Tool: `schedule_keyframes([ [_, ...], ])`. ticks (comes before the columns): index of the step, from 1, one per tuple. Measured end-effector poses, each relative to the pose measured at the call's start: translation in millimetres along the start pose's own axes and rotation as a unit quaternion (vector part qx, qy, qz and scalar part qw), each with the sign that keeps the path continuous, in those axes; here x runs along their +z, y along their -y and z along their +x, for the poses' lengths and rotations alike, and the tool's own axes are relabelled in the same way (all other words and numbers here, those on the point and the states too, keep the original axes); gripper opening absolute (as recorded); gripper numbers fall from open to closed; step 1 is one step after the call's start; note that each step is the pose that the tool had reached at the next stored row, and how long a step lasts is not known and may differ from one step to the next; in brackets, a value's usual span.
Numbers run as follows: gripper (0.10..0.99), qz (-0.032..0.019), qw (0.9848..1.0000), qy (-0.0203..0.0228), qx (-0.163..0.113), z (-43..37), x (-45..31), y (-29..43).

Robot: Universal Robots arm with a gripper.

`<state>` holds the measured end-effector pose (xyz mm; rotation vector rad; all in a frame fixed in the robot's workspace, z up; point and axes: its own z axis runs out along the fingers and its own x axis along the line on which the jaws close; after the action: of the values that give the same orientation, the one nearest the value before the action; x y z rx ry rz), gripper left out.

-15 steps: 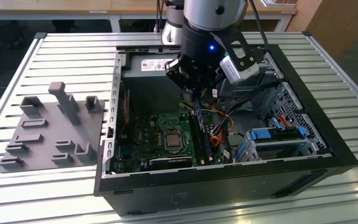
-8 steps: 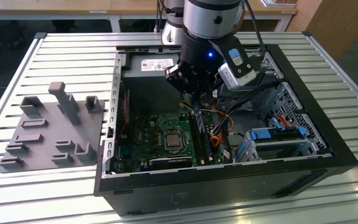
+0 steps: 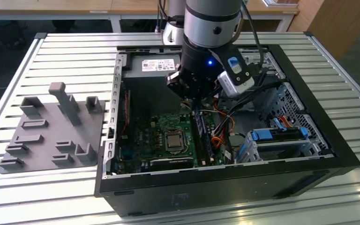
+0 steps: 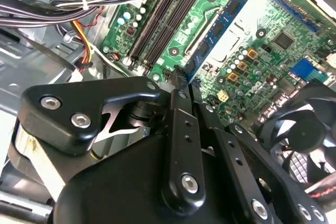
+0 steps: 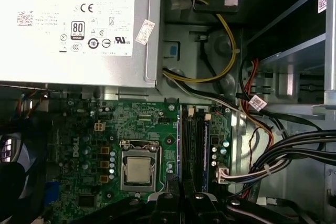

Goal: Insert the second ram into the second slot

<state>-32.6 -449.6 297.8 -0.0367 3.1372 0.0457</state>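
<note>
My gripper point(image 3: 192, 93) hangs inside the open computer case point(image 3: 330, 154), over the motherboard. In the second wrist view its black fingers point(image 4: 178, 108) are shut on one end of the second ram point(image 4: 218, 27). The ram is a thin blue board with dark chips, held on edge and reaching away from the fingertips. It sits just above the board, beside the long black memory slots point(image 4: 163, 14). In the first wrist view the slots point(image 5: 193, 140) run straight out from the gripper point(image 5: 181, 200). I cannot tell which slot the stick is lined up with.
The silver power supply point(image 5: 73, 24) fills the far end of the case. The CPU socket point(image 5: 139, 169) lies beside the slots, cable bundles point(image 5: 273, 166) on their other side, and a fan point(image 4: 310, 135) close to the gripper. A grey fixture plate point(image 3: 48, 131) lies at the exterior view's left, blue drive brackets point(image 3: 280, 136) at its right.
</note>
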Motion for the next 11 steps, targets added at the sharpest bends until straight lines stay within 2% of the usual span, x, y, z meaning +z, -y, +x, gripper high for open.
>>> schedule_keyframes([
  [11,0.137,0.0001,1.0000,0.0001,0.003,-3.1,18.8,0.6],
])
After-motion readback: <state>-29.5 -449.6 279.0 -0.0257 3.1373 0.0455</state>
